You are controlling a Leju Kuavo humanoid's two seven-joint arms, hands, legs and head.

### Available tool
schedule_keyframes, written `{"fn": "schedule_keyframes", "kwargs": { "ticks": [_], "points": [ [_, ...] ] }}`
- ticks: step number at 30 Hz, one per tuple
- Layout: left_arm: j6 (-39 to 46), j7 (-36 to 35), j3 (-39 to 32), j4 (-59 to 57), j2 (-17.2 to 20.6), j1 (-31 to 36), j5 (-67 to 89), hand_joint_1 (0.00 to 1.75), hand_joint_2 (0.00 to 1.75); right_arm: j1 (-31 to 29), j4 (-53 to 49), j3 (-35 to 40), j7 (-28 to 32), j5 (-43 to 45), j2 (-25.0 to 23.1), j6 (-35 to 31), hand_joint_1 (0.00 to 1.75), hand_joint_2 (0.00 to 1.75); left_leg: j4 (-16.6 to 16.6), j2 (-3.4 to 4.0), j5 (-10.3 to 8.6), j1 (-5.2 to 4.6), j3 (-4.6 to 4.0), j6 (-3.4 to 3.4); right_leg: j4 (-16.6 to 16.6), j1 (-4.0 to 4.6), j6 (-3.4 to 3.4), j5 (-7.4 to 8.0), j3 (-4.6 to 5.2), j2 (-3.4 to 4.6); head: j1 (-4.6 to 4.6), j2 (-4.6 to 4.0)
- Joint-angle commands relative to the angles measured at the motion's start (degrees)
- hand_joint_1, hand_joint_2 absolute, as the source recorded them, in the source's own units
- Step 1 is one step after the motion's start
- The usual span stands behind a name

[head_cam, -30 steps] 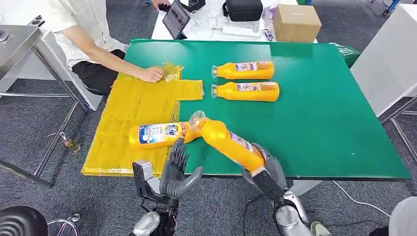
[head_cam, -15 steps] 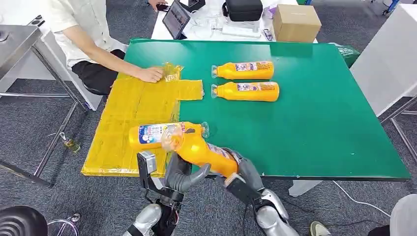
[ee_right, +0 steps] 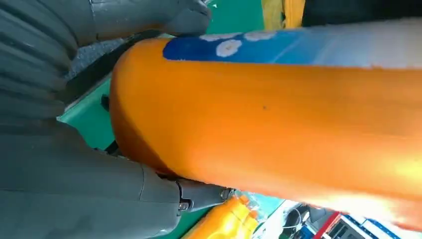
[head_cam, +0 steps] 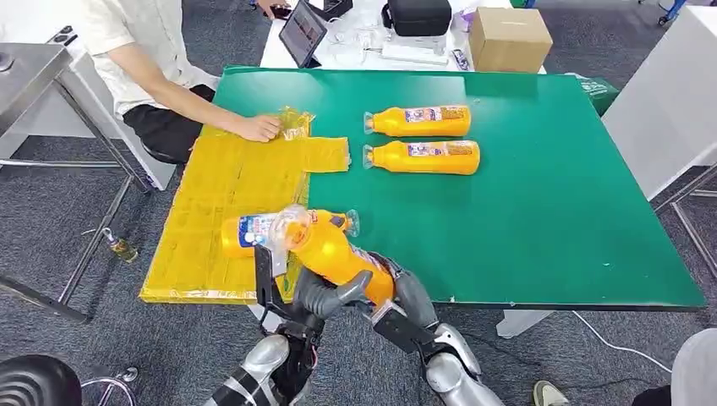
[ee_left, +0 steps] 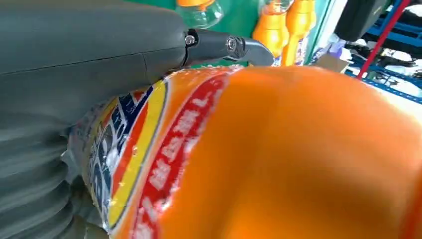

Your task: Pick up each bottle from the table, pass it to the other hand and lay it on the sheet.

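Note:
An orange bottle (head_cam: 334,252) with a clear cap hangs tilted over the table's near edge, cap toward the yellow sheet (head_cam: 220,173). My right hand (head_cam: 406,292) grips its base end. My left hand (head_cam: 325,300) wraps the body from below, thumb across it. In the left wrist view the bottle's label (ee_left: 149,164) lies against my left hand (ee_left: 99,64). In the right wrist view the bottle (ee_right: 278,114) lies in my right hand (ee_right: 74,189). One bottle (head_cam: 249,231) lies on the sheet, and two bottles (head_cam: 420,121) (head_cam: 424,156) lie on the green table (head_cam: 550,211).
A seated person rests a hand (head_cam: 258,127) on the sheet's far end. Behind the table are a cardboard box (head_cam: 510,38), a black bag (head_cam: 418,17) and a tablet (head_cam: 303,32). A metal table frame (head_cam: 51,93) stands at the left.
My right arm has carried the bottle left and nearer, from over the table to my left hand. My left hand has risen and closed around the bottle's body.

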State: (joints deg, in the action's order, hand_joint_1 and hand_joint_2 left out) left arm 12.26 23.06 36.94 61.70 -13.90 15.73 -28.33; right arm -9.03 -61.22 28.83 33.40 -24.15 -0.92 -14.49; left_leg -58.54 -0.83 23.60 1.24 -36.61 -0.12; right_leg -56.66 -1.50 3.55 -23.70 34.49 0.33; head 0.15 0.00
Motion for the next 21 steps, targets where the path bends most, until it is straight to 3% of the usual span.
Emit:
{"fn": "schedule_keyframes", "kwargs": {
  "ticks": [1,2,8,13,15,18,21],
  "points": [
    [2.6,2.79,-1.57,-1.24,-0.26,2.33,-0.45,1.75,1.75,-1.33,3.31,4.72,0.21,0.71,0.4,1.24,0.31,1.75,0.03,0.03,0.05,0.02,0.13,0.05,0.05,0.05,-0.11,-0.04,-0.14,-0.04,-0.02,0.0],
    [2.88,3.31,-2.22,-0.35,-0.18,2.05,-0.68,1.75,1.75,-1.1,3.43,4.87,-0.15,0.9,0.48,1.72,0.0,1.75,0.03,0.05,0.09,0.02,0.22,0.07,0.05,0.06,-0.16,-0.08,-0.23,-0.05,0.0,0.0],
    [2.99,5.04,-6.97,6.59,1.12,-0.41,-1.38,1.75,1.75,2.08,-0.45,8.07,-0.49,-1.43,1.46,1.57,0.0,1.75,0.02,0.04,0.08,0.03,0.16,0.04,0.04,0.07,-0.14,-0.07,-0.16,-0.05,0.0,0.0],
    [-2.84,2.66,-10.26,9.39,2.53,-1.75,-6.31,1.75,1.75,3.05,-3.78,7.75,0.01,-1.45,0.87,-1.0,0.0,1.75,0.01,0.17,0.08,0.03,0.11,0.04,0.02,0.06,-0.14,-0.04,-0.06,0.04,-0.02,0.0],
    [-4.05,2.2,-11.09,10.1,3.05,-2.39,-6.65,1.75,1.75,3.83,-4.88,6.43,1.05,-2.66,0.18,-5.49,0.0,1.75,0.0,0.18,0.1,0.03,0.15,0.05,0.02,0.07,-0.15,-0.07,-0.11,0.03,0.0,0.0],
    [-1.87,1.98,-9.85,10.48,6.62,-2.19,0.7,1.75,1.75,6.56,-8.71,1.81,4.9,-2.86,-2.11,-17.81,0.0,1.75,0.05,0.22,0.13,0.01,0.28,0.06,0.03,0.06,-0.21,-0.1,-0.21,0.04,-0.02,0.0],
    [-2.24,1.86,-10.73,10.65,7.03,-2.53,0.97,1.75,1.75,7.1,-10.54,1.89,4.55,-2.84,-1.6,-17.84,0.0,1.75,0.07,0.24,0.13,0.0,0.3,0.05,0.03,0.05,-0.22,-0.1,-0.21,0.07,0.02,0.0]
  ]
}}
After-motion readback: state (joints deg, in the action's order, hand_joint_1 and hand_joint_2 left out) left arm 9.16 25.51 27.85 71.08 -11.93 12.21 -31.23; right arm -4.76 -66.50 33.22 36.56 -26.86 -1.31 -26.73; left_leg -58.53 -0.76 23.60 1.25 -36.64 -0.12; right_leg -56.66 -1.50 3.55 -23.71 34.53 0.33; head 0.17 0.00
